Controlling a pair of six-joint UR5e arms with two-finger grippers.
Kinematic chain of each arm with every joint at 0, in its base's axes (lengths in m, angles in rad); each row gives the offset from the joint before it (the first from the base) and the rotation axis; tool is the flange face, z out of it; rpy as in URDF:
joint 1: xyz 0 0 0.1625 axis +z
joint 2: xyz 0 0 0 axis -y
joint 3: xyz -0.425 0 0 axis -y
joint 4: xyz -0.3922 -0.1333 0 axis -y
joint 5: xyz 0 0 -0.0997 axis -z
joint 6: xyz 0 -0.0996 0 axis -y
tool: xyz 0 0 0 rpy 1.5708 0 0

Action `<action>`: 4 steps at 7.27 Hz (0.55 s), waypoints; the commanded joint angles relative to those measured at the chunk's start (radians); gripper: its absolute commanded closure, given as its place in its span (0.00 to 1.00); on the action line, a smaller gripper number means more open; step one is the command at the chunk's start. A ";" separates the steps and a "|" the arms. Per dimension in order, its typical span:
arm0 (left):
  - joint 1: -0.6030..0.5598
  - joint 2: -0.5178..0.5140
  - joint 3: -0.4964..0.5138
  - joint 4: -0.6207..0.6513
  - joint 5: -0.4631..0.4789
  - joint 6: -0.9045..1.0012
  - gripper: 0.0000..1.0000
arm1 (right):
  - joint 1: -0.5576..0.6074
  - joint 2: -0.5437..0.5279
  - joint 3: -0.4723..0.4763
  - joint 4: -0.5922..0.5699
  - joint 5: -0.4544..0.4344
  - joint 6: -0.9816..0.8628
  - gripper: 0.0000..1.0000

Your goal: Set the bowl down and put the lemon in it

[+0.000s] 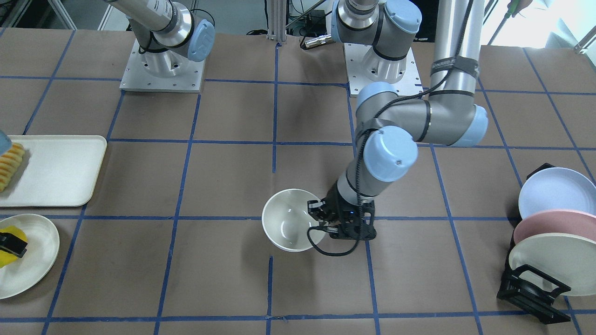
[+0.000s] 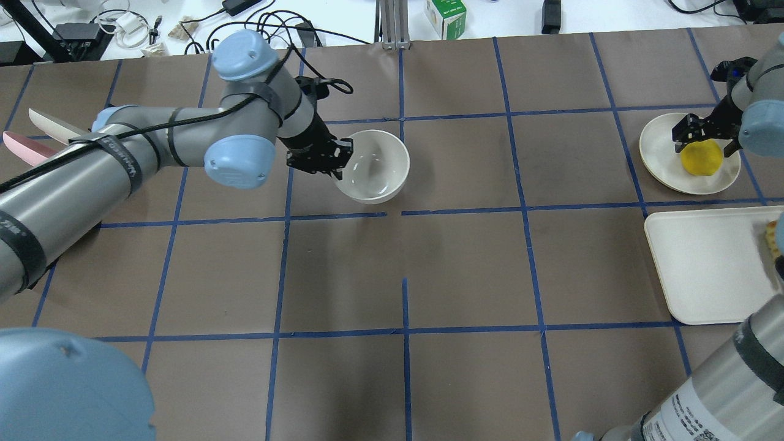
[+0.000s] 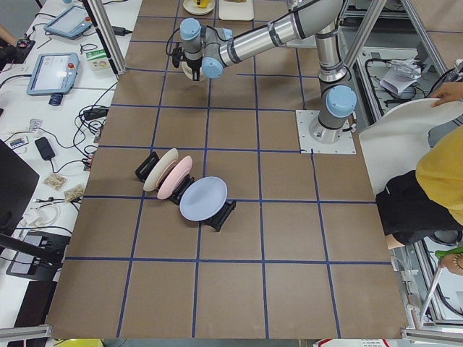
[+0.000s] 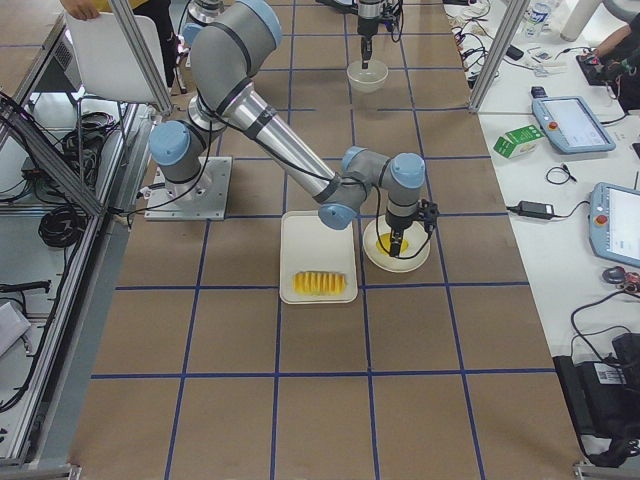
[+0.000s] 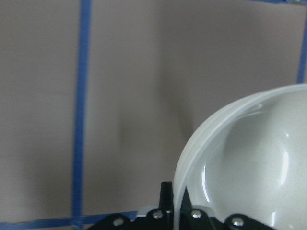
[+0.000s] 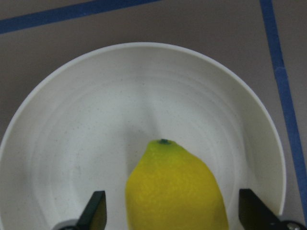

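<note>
Brown paper marked off by blue tape lines covers the table [image 2: 465, 275]. Findings follow, arm by arm.

Left side: my left gripper [image 2: 339, 160] is clamped on the rim of the bowl [image 2: 376, 160]. The wrist camera shows the white wall passing between my fingers, one inside and one outside. The bowl is held mouth up in the air over the middle of the table, beside a crossing of tape lines. It has nothing in it. From the front it looks slightly tilted. Its base is not touching the paper.

Right side: my right gripper [image 2: 704, 146] hangs low over the lemon [image 2: 702, 160] with its fingers spread. One finger [image 6: 94, 211] stands on each side of the fruit, and a gap shows on both sides, so there is no grip. The lemon lies on a shallow cream plate [image 2: 658, 144] at the far right end of the table — well apart from the bowl. Its pointed tip faces away from my wrist camera.

Other items noted:
- A cream tray [image 2: 698, 263] lies just beside the plate, with a row of yellow-orange slices [image 4: 318, 285] on it.
- A black rack [image 1: 531, 288] at my left end of the table holds three plates on edge — one blue, one pink, one cream.
</note>
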 commanded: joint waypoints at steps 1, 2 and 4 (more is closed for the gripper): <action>-0.075 0.003 -0.051 0.016 0.003 -0.053 1.00 | 0.000 0.011 -0.009 0.016 -0.004 0.004 0.99; -0.074 -0.005 -0.054 0.048 0.020 -0.049 1.00 | 0.000 -0.003 -0.009 0.035 -0.006 0.009 1.00; -0.069 -0.017 -0.056 0.050 0.087 -0.049 1.00 | 0.002 -0.099 -0.017 0.147 -0.006 0.010 1.00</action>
